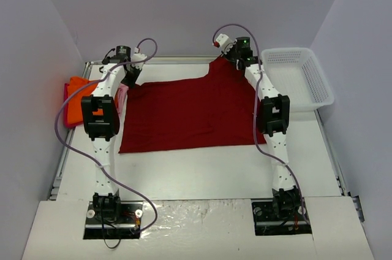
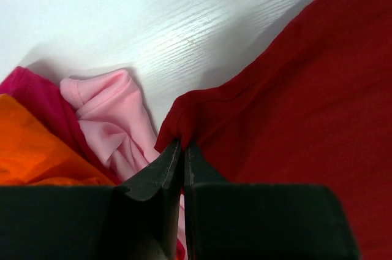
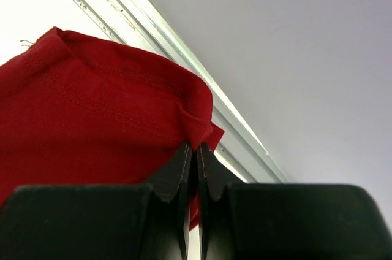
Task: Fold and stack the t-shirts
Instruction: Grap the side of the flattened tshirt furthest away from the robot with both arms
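Note:
A large dark red t-shirt lies spread flat across the middle of the table. My left gripper is shut on its far left corner. My right gripper is shut on its far right corner, near the table's back rail. A bright orange t-shirt is bunched at the left edge, also in the left wrist view. A pale pink t-shirt is crumpled beside it, just left of the left gripper. In the right wrist view the right gripper pinches red cloth.
A white mesh basket stands at the table's far right. A metal rail runs along the back edge, close to the right gripper. Grey walls close in the table on three sides.

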